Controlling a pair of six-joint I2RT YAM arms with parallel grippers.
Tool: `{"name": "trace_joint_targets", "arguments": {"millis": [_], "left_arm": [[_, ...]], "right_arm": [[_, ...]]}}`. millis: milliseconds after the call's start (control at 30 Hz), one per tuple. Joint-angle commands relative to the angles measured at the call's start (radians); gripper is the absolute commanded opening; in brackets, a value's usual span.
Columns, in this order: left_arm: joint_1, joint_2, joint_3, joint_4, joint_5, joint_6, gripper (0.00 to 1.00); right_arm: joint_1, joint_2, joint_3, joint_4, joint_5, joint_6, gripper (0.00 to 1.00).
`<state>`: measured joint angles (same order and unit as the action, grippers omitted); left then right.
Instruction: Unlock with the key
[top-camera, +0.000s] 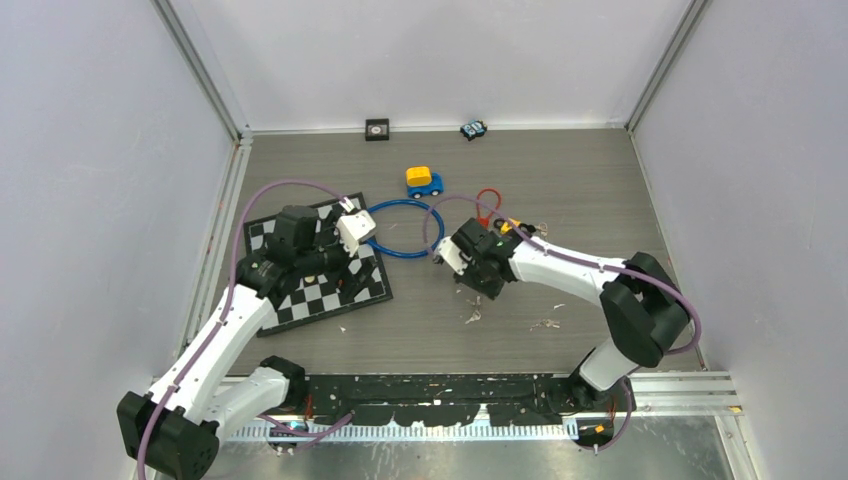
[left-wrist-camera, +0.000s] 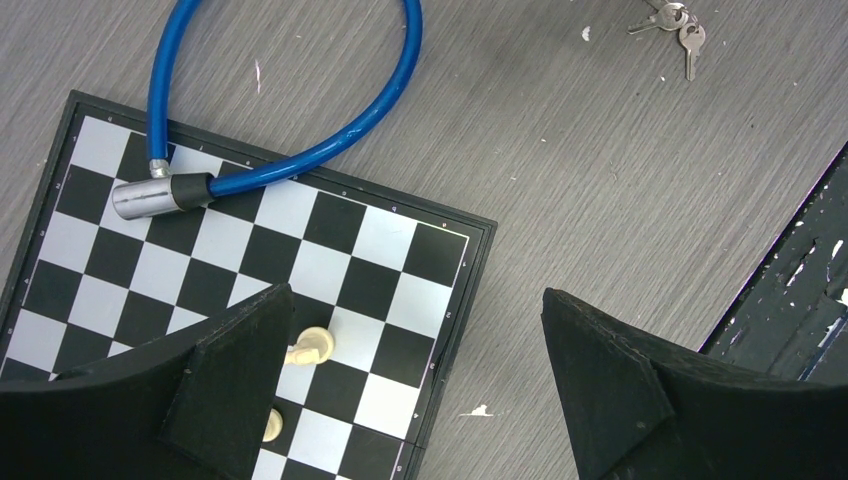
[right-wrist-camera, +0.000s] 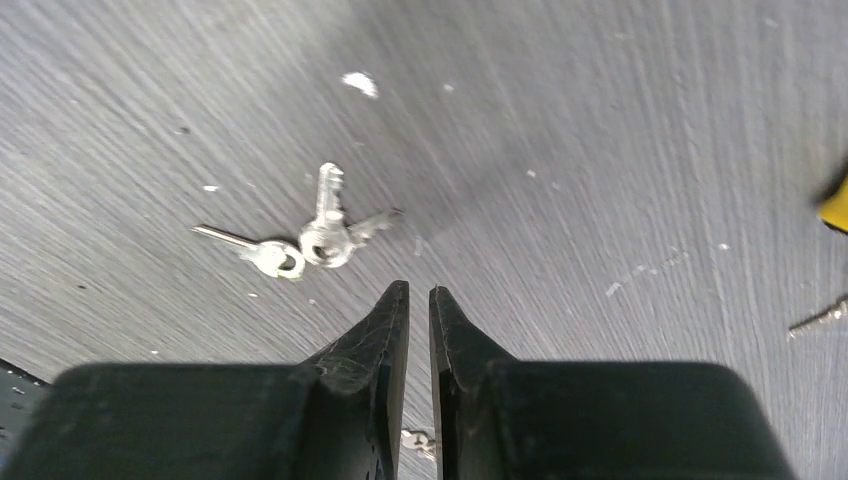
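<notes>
- Over on the left, our left gripper (left-wrist-camera: 416, 295) hangs above the chessboard (left-wrist-camera: 100, 260), claw spread wide with nothing between the fingers
- Right under it we spot cream chess pieces (left-wrist-camera: 312, 347) on the squares, close by one finger
- Next, the blue cable lock (left-wrist-camera: 385, 110): its silver barrel (left-wrist-camera: 140, 198) rests on the board close to an edge, and the cable loops off that edge onto the desk (top-camera: 560, 180)
- Past the loop, toward the desk's far edge, sits a blue-and-yellow toy car (top-camera: 424, 181)
- Mid-desk, nearer the near edge, we have the keys (right-wrist-camera: 300, 245) lying flat on the wood, well apart from the lock
- And on the right, our right gripper (right-wrist-camera: 420, 288) is low over the desk, near those keys, claw narrow with only a sliver of gap; we cannot tell whether anything is pinched in there
</notes>
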<state>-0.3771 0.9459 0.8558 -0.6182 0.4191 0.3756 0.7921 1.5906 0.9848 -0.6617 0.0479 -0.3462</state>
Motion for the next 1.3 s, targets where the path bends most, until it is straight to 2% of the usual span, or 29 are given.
{"name": "trace_joint_targets", "arguments": {"millis": [0,67,167,267,367,467,633,867,1267], "left_arm": [[0.006,-0.019,0.004,0.027,0.01,0.012,0.97],[0.006,-0.021,0.003,0.026,0.01,0.012,0.97],[0.006,-0.022,0.003,0.027,0.012,0.012,0.97],[0.006,-0.023,0.002,0.027,0.014,0.012,0.97],[0.006,-0.024,0.002,0.027,0.018,0.011,0.97],[0.006,-0.023,0.003,0.026,0.02,0.011,0.97],[0.005,-0.022,0.002,0.028,0.026,0.011,0.97],[0.005,-0.019,0.001,0.028,0.028,0.011,0.97],[0.006,-0.002,-0.003,0.036,0.025,0.014,0.97]], "right_arm": [[-0.05,-0.067,0.034,-0.025,-0.008,-0.01,0.2],[-0.064,-0.082,0.038,-0.026,-0.013,-0.003,0.24],[-0.106,-0.097,0.055,-0.024,-0.008,0.006,0.36],[-0.184,-0.095,0.088,-0.017,-0.028,0.023,0.52],[-0.275,-0.072,0.14,-0.016,-0.105,0.031,0.77],[-0.359,-0.026,0.204,-0.016,-0.141,0.028,0.86],[-0.478,0.091,0.339,-0.021,-0.19,-0.008,0.9],[-0.575,0.327,0.568,-0.146,-0.309,-0.115,0.9],[-0.597,0.467,0.635,-0.178,-0.349,-0.25,0.89]]}}
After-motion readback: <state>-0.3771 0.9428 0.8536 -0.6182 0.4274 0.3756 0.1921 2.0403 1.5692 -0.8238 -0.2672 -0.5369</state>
